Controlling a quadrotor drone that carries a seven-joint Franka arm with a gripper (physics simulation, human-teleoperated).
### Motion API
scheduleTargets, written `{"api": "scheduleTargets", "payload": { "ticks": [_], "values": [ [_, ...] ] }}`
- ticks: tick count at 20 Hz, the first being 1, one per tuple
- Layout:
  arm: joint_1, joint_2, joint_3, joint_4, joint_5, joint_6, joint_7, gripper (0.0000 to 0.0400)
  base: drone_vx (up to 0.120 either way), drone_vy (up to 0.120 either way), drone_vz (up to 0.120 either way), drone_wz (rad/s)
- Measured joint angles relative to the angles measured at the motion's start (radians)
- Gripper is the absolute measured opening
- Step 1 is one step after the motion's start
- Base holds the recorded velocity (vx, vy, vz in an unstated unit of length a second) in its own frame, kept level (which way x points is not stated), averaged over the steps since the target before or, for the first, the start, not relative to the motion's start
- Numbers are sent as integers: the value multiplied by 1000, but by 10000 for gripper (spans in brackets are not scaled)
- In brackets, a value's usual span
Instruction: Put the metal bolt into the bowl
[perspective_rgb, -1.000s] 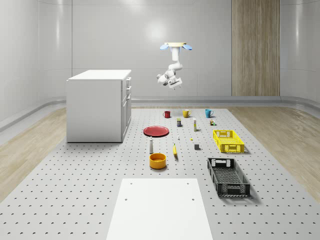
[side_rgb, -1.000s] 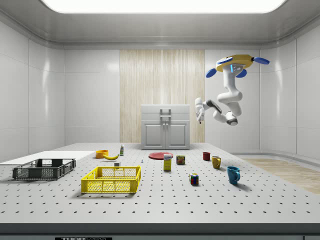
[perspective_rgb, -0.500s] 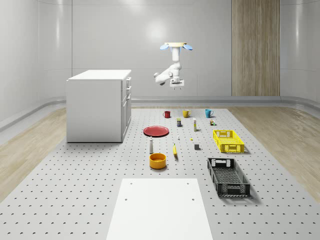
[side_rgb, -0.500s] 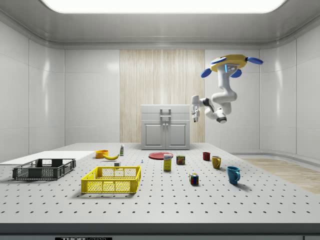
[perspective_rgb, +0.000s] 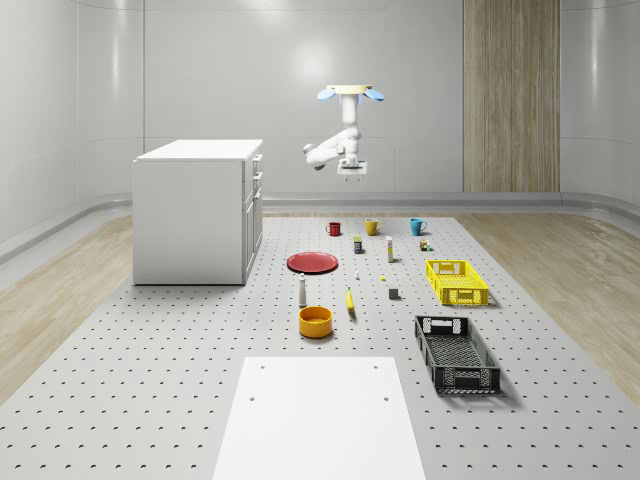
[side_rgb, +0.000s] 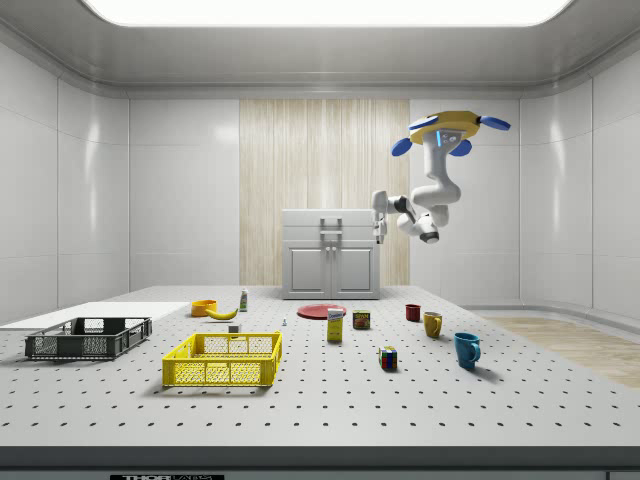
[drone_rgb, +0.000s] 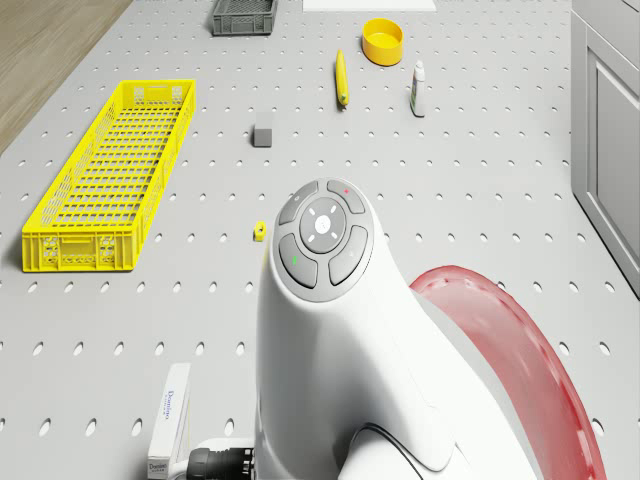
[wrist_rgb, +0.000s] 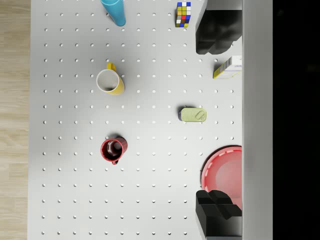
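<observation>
Nearest, low in the whole-scene view's centre, the orange bowl (perspective_rgb: 314, 321) sits on the desk (perspective_rgb: 150, 400); beyond it, towards the frame's middle, the tiny metal bolt (perspective_rgb: 357, 276) stands well apart from it, beside the red plate (perspective_rgb: 312, 262). Farthest, upper centre, the drone (perspective_rgb: 351, 93) hovers high above the red mug (perspective_rgb: 334, 229), its tool (perspective_rgb: 350, 172) released, fingers (wrist_rgb: 215, 35) spread wide, grasping nothing

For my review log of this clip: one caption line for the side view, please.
Drone hovers high above the red plate and mugs, gripper pointing down, far from the orange bowl.
</observation>
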Motion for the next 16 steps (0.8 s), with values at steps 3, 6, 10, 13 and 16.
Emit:
{"api": "scheduleTargets", "payload": {
  "ticks": [3, 6, 10, 13, 16],
  "values": [
    [-9, -17, 7, 1, 8, 12, 8, 400, 120, 0, 0, 0],
    [-16, -33, 13, 2, 15, 25, 14, 400, 120, 0, 0, 0],
    [-25, -53, 20, 4, 26, 43, 22, 400, 120, 0, 0, 0],
    [-30, -68, 25, 5, 34, 57, 27, 400, 120, 0, 0, 0],
    [-36, -83, 30, 6, 42, 70, 32, 400, 120, 0, 0, 0]
  ]
}}
